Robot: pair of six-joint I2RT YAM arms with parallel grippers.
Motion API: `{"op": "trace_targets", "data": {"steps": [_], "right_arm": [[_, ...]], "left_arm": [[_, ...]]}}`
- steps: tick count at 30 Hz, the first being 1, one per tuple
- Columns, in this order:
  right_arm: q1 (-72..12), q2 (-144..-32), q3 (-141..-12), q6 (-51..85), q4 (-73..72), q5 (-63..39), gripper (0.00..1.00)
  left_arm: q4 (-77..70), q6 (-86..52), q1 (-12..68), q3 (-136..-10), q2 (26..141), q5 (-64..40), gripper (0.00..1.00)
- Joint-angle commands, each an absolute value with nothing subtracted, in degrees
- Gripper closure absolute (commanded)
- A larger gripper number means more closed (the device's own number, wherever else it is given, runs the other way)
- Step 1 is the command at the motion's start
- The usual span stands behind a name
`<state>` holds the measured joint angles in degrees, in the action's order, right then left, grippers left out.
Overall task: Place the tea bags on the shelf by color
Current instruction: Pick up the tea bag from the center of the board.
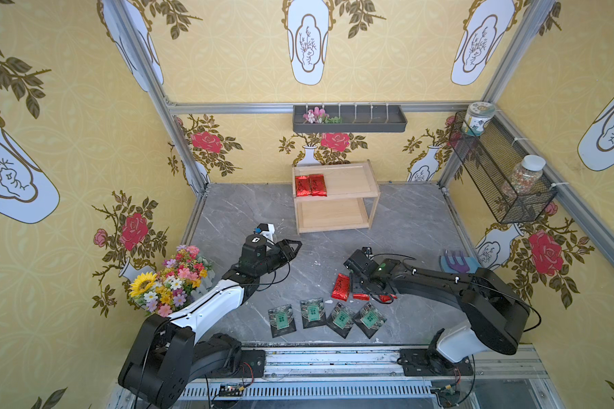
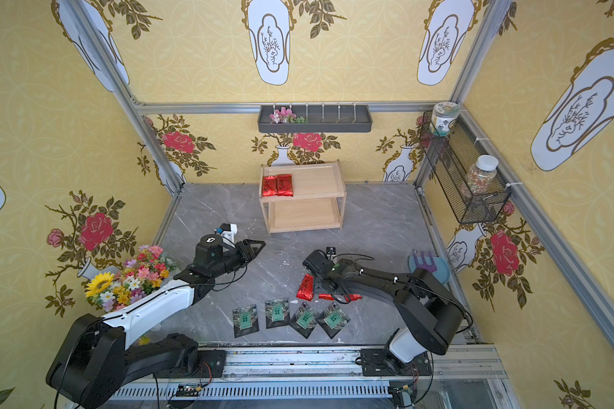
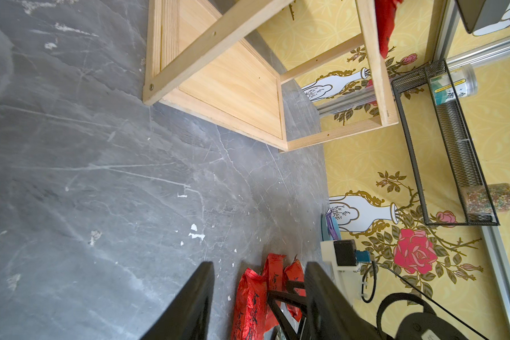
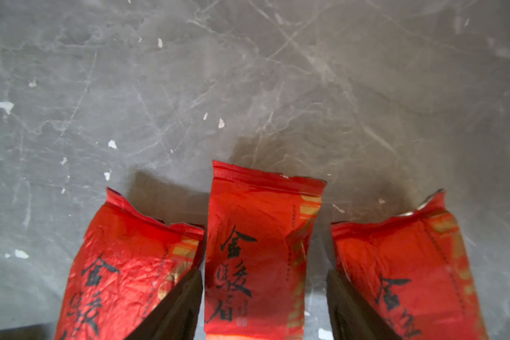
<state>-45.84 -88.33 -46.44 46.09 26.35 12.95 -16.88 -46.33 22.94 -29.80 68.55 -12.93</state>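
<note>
With your right gripper [image 4: 264,275] wide astride the middle red sachet [image 4: 259,223], pinch this seemingly light, slippery, crinkly foil across its plump middle

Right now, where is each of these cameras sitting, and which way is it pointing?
Top views: one paired camera head high above the front, looking down on the grey table, the shelf, the whole left arm and right arm.
Left wrist: on the left arm, looking past the open left gripper across the table to the shelf.
Right wrist: on the right arm, facing down; the open right gripper straddles the middle of three red sachets.
Shared: both wrist views show those red sachets.
</note>
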Motion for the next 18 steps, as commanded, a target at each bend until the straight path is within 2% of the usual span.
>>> {"op": "trace_targets", "data": {"steps": [1,18], "right_arm": [[-45.79,-89.23,-46.23,46.28,24.61,12.93,0.29],[-44.07,-92.81,-46.23,44.42,20.48,12.63,0.36]], "left_arm": [[-16.69,-45.7,22.93,-29.36,68.57,-13.45,0.45],[-16.5,-45.44,22.98,-29.71,69.04,-13.45,0.45]]}}
